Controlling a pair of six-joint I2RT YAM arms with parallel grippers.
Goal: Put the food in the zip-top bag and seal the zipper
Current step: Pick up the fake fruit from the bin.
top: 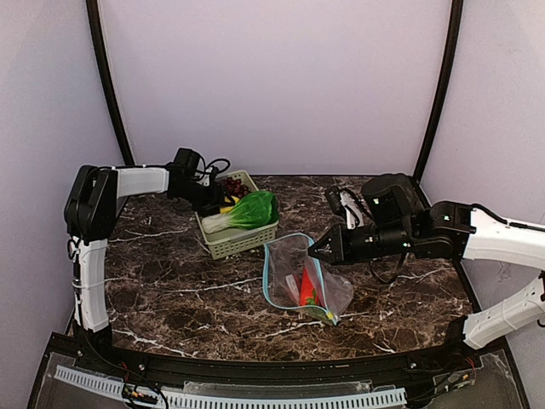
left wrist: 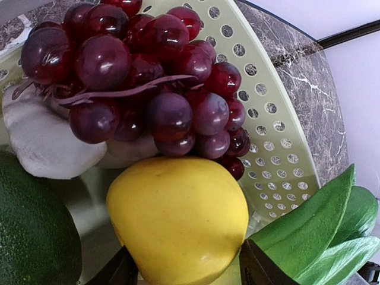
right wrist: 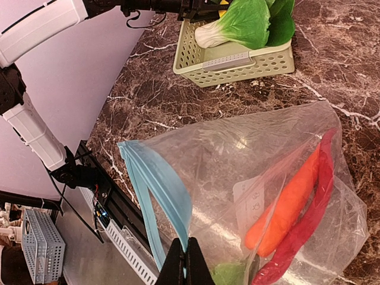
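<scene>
Dark marbled bench is pictured before lilac walls, with two arms at work. At the back left, the left end effector is lowered into a pale green slotted basket. Its fingers are spread to either side of the yellow lemon, against it or just beside it; whether a grip is made cannot be told. Dark purple grapes are heaped behind the lemon, on white garlic, and a dark green piece is seen to the left. Green bok choy is laid across the basket's near side. Near the basket, towards the bench's middle, the clear zip-top bag is held with its mouth open. The right end effector is clamped on the bag's rim at the light blue zipper. A red chilli pepper and a carrot are seen inside the bag.
</scene>
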